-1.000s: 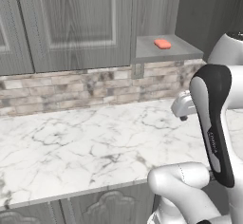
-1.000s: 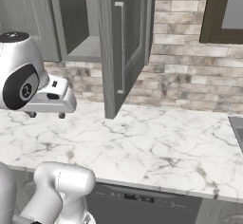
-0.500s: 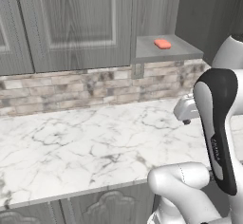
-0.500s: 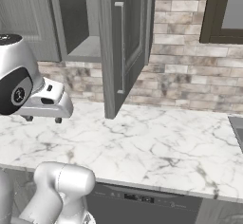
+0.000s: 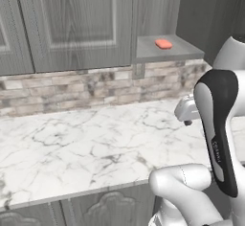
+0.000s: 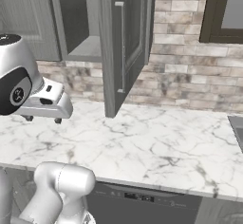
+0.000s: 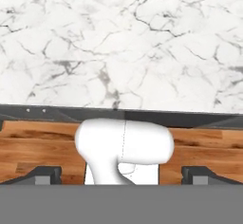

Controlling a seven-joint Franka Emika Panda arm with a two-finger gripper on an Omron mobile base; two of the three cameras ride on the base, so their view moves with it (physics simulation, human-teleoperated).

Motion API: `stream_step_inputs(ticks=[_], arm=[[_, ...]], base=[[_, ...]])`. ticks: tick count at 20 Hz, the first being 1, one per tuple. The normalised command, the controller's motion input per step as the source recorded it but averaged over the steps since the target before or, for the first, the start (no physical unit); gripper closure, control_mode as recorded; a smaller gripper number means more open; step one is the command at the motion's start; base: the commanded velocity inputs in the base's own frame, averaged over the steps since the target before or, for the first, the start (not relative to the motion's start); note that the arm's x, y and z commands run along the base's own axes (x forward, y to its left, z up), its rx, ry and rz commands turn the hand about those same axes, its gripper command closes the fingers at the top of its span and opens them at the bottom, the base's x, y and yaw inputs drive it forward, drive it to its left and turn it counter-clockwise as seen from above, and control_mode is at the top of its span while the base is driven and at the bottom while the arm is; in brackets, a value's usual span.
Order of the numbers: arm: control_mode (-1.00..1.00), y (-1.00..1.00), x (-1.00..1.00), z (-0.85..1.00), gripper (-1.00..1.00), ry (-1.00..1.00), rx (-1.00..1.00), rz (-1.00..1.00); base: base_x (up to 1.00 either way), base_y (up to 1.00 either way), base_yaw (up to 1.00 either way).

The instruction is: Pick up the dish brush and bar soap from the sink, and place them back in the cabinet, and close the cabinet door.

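Observation:
The bar soap (image 5: 163, 43), a small orange-red block, lies on the grey inner shelf of the open cabinet (image 5: 165, 53). The cabinet door (image 6: 126, 42) stands swung out over the counter, with its bar handle facing me. My gripper (image 5: 187, 121) (image 6: 42, 119) hangs well above the marble counter, below and in front of the open cabinet, pointing down. In the hand view the gripper (image 7: 121, 175) is open, its fingertips (image 7: 45, 174) far apart with nothing between them. A dark grey corner of the sink (image 6: 236, 132) shows at the right edge. The dish brush is out of view.
The white marble counter (image 6: 156, 142) runs along a brick backsplash (image 5: 72, 88). Closed grey wall cabinets (image 5: 72, 24) hang to the left of the open one. A dark-framed window (image 6: 223, 12) is at the upper right. Wooden floor (image 7: 209, 149) shows below the counter's front edge.
The hand has sunk a little toward the counter and drifted slightly back. Its jaws stay wide apart. The soap and the door have not moved.

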Motion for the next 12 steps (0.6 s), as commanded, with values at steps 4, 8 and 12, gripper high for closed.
stream_step_inputs(ticks=[4, 8, 12], arm=[[1.00, 0.00, 0.00, 0.00, -1.00, 0.00, 0.00, 0.00], [1.00, 0.00, 0.00, 0.00, -1.00, 0.00, 0.00, 0.00], [1.00, 0.00, 0.00, 0.00, -1.00, 0.00, 0.00, 0.00]], base=[[-0.60, -0.17, 0.00], [-0.54, -0.27, 0.00], [-0.18, -0.49, 0.00]])
